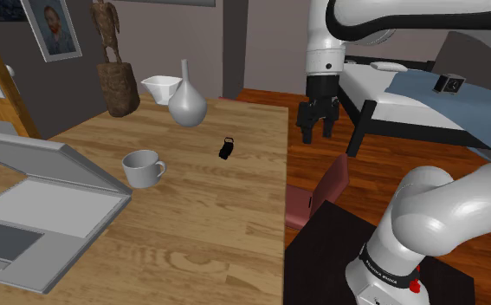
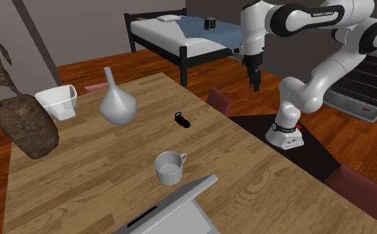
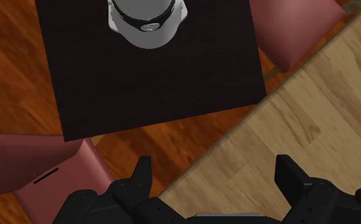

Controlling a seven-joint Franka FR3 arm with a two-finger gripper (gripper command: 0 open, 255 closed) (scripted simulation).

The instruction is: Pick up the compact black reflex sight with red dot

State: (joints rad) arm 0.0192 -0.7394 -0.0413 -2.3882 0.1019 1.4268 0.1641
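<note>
While the arm hangs just beyond the edge of the tabletop [image 1: 200, 227], we judge that the task is only at its approach step: the fingers [image 3: 141, 181] stand wide apart with nothing between them, above the border of tabletop and wooden floor [image 3: 7, 76]. The small black reflex sight [image 1: 227, 148] lies on the tabletop, at about nine o'clock from the fingers in the shoulder view and at about four o'clock from the grey vase [image 1: 186, 104], apart from both. For the next move, we think the arm must carry the fingers over the sight, line them up with its narrow body, and lower them around it before closing.
</note>
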